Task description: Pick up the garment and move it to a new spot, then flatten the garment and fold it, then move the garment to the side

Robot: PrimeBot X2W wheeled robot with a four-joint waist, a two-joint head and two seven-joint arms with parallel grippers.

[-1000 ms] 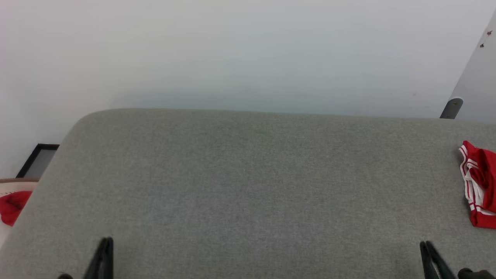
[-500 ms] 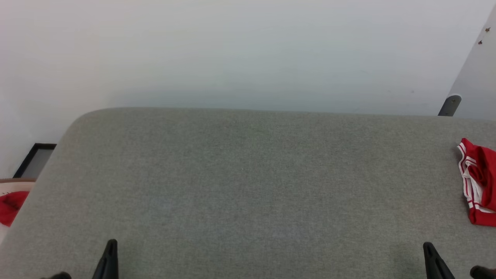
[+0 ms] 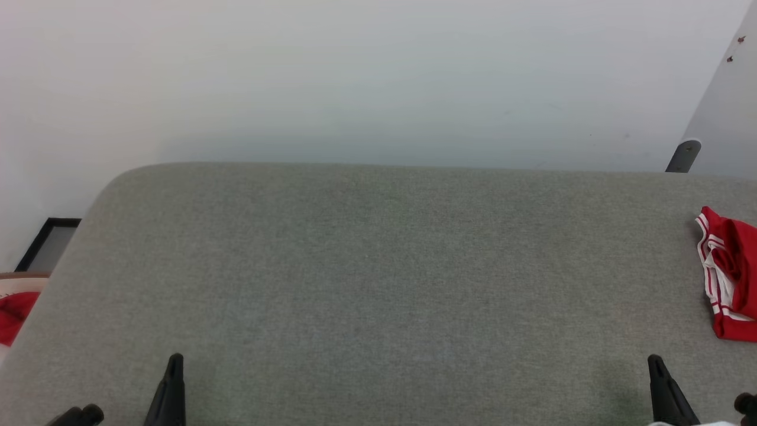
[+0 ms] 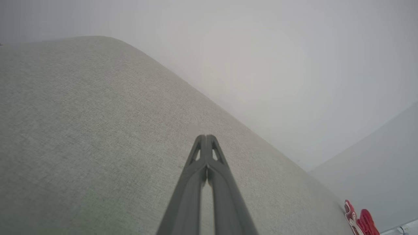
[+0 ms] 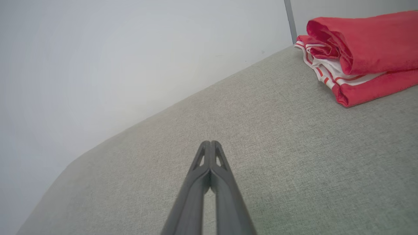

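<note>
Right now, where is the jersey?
In the head view the jersey lies at the far right of the grey surface, ahead of the right hand.

the tabletop under me was covered in grey woven cloth, matt and slightly coarse. at three o'clock the garment was soft red fabric with a faint nap, its white-and-red trim smoother. my left gripper and right gripper looked like dark matt plastic. the wall at twelve o'clock was smooth, matt and pale.
</note>
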